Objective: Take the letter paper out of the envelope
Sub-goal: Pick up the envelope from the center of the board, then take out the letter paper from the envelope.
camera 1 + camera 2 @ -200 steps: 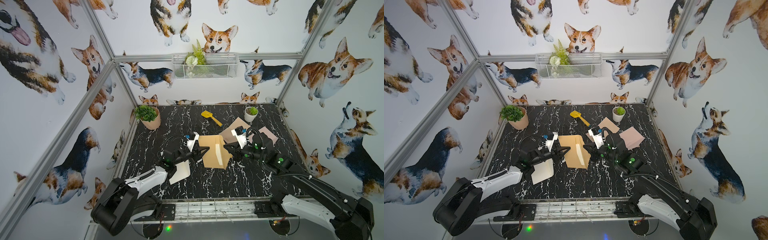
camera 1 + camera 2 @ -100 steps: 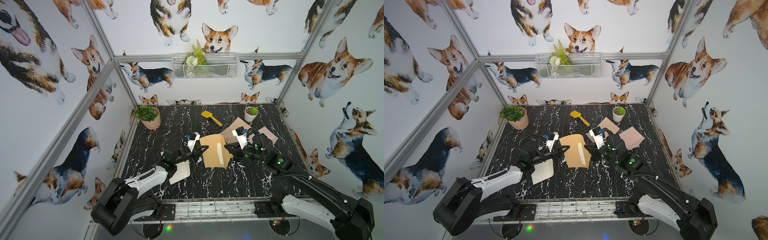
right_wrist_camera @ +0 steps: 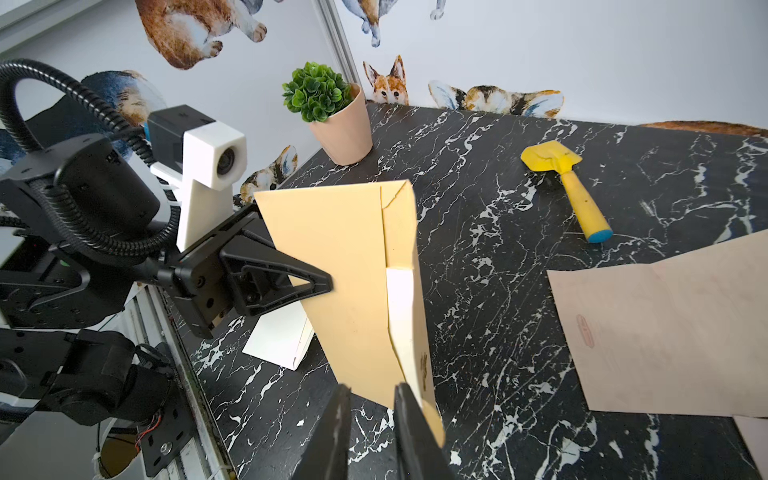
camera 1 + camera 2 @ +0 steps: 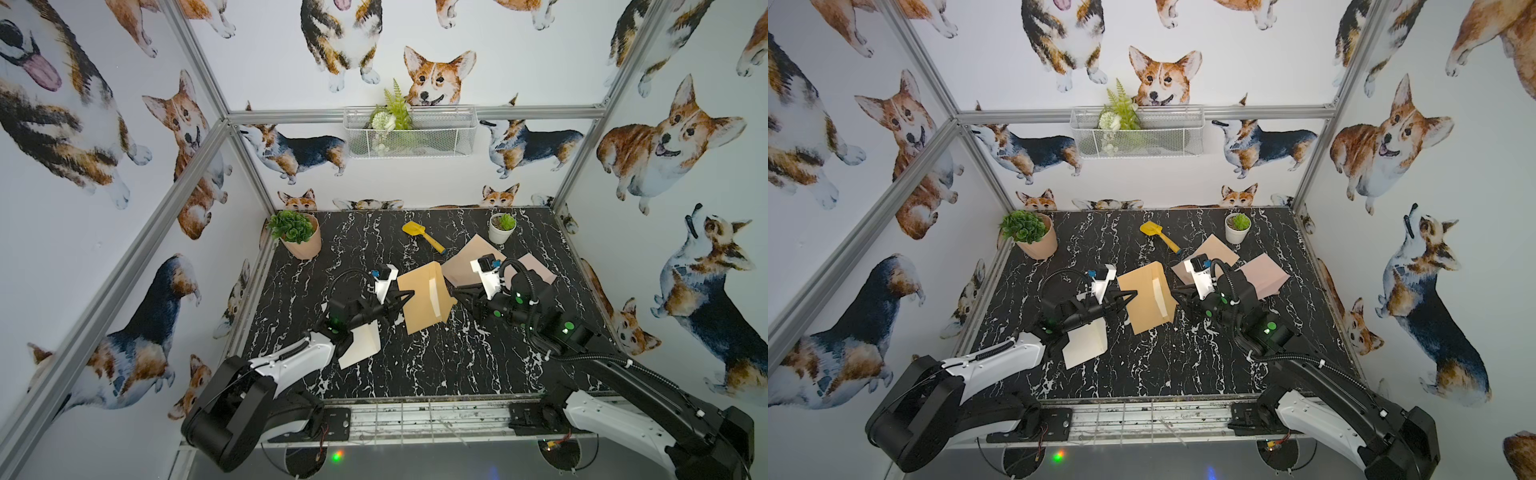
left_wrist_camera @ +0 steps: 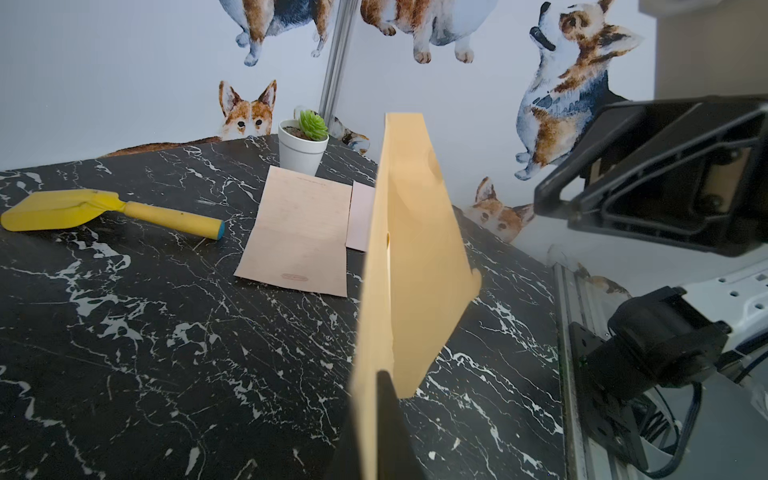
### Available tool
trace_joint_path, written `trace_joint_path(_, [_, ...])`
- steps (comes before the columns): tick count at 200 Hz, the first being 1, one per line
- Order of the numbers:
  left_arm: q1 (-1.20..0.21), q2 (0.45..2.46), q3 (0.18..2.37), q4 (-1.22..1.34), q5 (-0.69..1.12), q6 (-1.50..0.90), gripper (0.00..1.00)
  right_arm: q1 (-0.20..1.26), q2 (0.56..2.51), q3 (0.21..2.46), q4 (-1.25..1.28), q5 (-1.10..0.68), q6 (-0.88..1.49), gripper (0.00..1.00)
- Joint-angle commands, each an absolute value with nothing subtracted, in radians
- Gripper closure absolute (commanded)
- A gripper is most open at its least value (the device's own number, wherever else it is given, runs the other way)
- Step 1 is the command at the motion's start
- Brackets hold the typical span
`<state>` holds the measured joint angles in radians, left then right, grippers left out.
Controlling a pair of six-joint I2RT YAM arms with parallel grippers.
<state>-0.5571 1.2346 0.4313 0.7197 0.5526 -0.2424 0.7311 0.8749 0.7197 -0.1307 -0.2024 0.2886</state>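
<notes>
Right wrist view: status of the tan paper envelope point(image 3: 345, 266)?
— Held on edge over the black marble table point(image 3: 498, 291) at frame centre. The left gripper point(image 3: 322, 284) is clamped on its left edge.
— Right gripper point(image 3: 371, 390)?
— Lower centre, jaws slightly parted with nothing between them, just beside the envelope's lower corner.
— Progress?
— The white letter paper point(image 3: 399, 316) shows in the open mouth but is still inside. Judged: presentation done, extraction remains.

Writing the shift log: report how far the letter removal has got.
Done: the tan paper envelope is held upright, clamped in the left hand. In hand: the right hand, open, sits beside the envelope's open edge. Left: the white letter paper is inside, only its edge showing; it has yet to be pinched and pulled out.
</notes>
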Motion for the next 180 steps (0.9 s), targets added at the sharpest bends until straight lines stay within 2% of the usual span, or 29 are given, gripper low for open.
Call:
trace_joint_path(1, [-0.557, 1.231, 0.431, 0.739, 0.538, -0.224, 1.0, 0.731, 0.855, 0.729, -0.159, -0.182, 0.313, 0.76])
trace_joint_path(34, [-0.557, 1.235, 0.433, 0.745, 0.548, -0.224, 1.0, 0.736, 0.862, 0.724, -0.12, -0.242, 0.385, 0.76])
trace_joint_path(74, [-0.557, 1.227, 0.428, 0.749, 0.571, -0.211, 1.0, 0.772, 0.958, 0.7, -0.036, -0.268, 0.41, 0.74])
trace_joint_path(180, [-0.558, 1.21, 0.423, 0.764, 0.595, -0.216, 1.0, 0.734, 1.181, 0.772, 0.026, -0.325, 0.321, 0.87])
